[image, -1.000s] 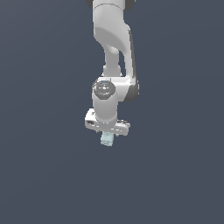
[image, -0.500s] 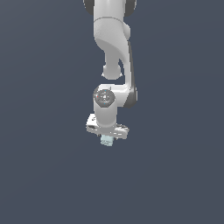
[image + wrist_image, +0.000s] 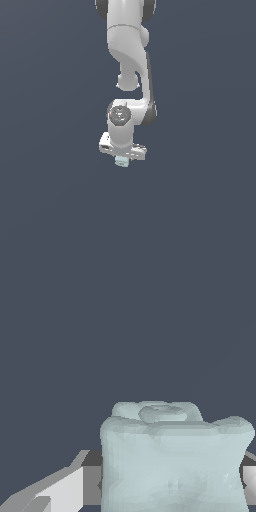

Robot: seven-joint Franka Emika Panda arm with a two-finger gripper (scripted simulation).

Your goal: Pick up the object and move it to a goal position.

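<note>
Claw (image 3: 122, 159) clamped on the pale mint object (image 3: 121, 161), arm hanging straight down.
White arm (image 3: 131, 60) drops from the frame's top, elbow bent, wrist vertical; the bumpy lump (image 3: 175, 461) sits between the fingers (image 3: 60, 491). Compared with a second ago, claw and object sit slightly lower.
</note>
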